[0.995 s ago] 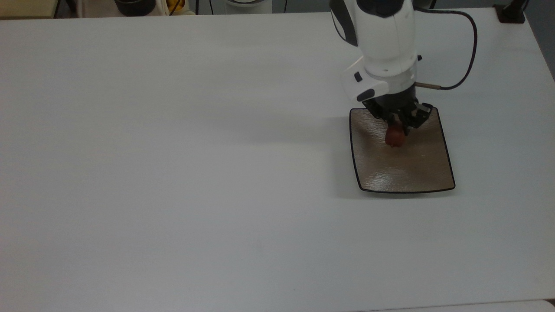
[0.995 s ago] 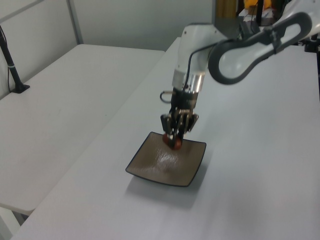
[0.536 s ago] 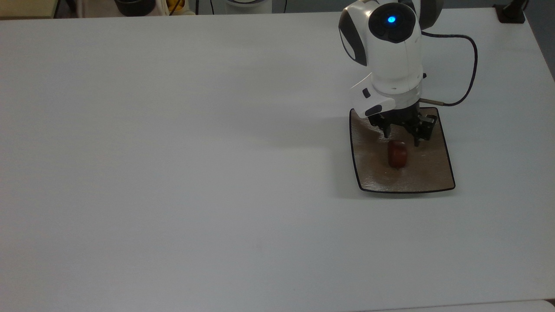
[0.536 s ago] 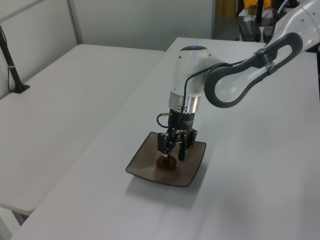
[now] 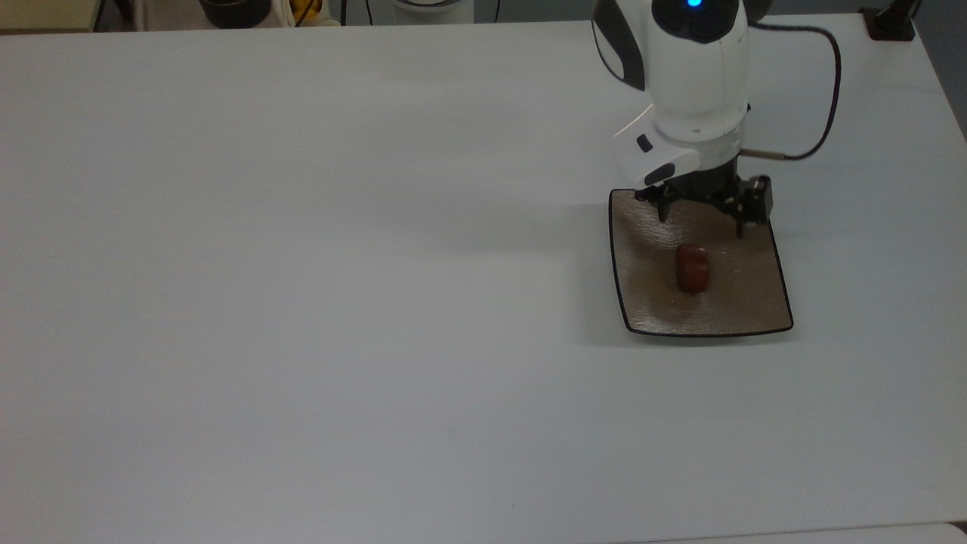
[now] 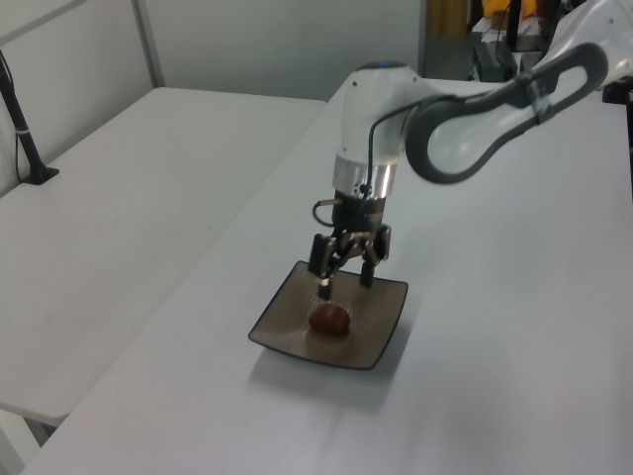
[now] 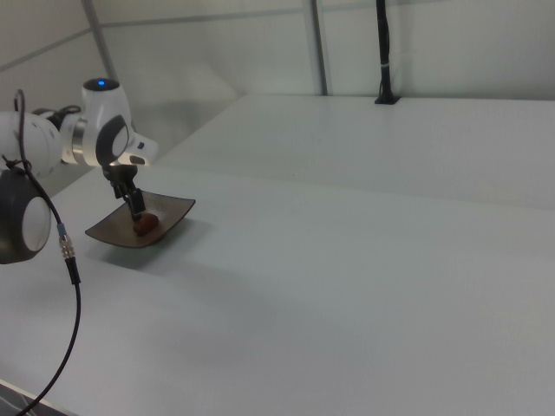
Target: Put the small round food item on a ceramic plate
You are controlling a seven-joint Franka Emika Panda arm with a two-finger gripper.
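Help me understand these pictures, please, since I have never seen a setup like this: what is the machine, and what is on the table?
The white machine is a robot arm; the black two-fingered end effector at its tip does the grasping. Three cameras watch one moment: one looks down from above, two look from the sides. On the white table sits a square brown plate with a black rim. A small reddish-brown piece of food lies in the plate's middle. The end effector hangs open above the plate, holding nothing.

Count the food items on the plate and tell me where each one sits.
1. The single small reddish-brown food item lies near the middle of the square ceramic plate, below the open gripper in the top view and apart from it. Nothing seems hidden behind the arm.
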